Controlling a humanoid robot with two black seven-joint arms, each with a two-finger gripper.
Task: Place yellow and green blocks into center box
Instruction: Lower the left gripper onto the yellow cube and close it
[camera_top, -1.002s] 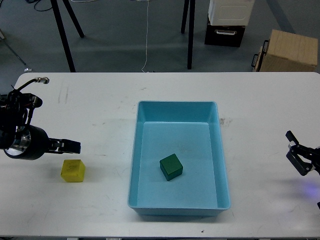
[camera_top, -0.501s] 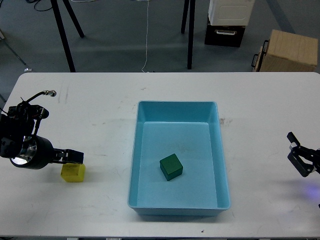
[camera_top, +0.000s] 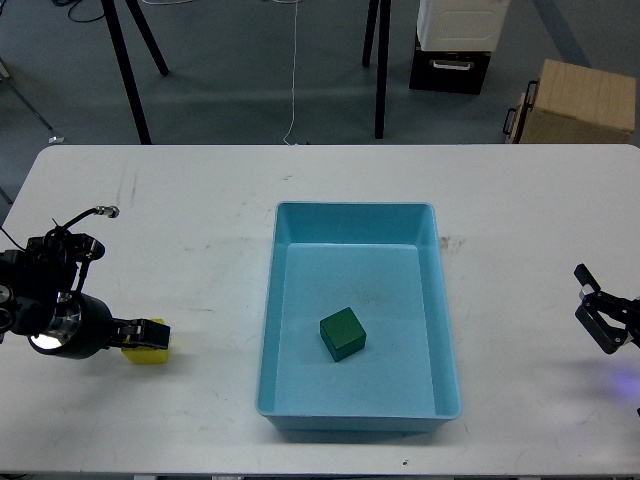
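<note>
The yellow block (camera_top: 150, 352) lies on the white table (camera_top: 200, 230) at the left, partly covered from above by my left gripper (camera_top: 145, 333). The gripper's dark fingers are down at the block's top edge, and I cannot tell them apart. The green block (camera_top: 342, 333) sits inside the light-blue center box (camera_top: 355, 212), a little left of its middle. My right gripper (camera_top: 585, 295) is held above the table's right edge with its two fingers spread and nothing between them.
A cable loop on my left arm (camera_top: 95, 212) sticks up above the table. Beyond the far table edge stand black stand legs (camera_top: 380, 70), a wooden cabinet (camera_top: 580, 100) and a white-and-black case (camera_top: 455, 40).
My left arm has moved toward me and lowered, bringing its gripper from above and left of the yellow block down onto it. The right gripper and green block have not moved.
</note>
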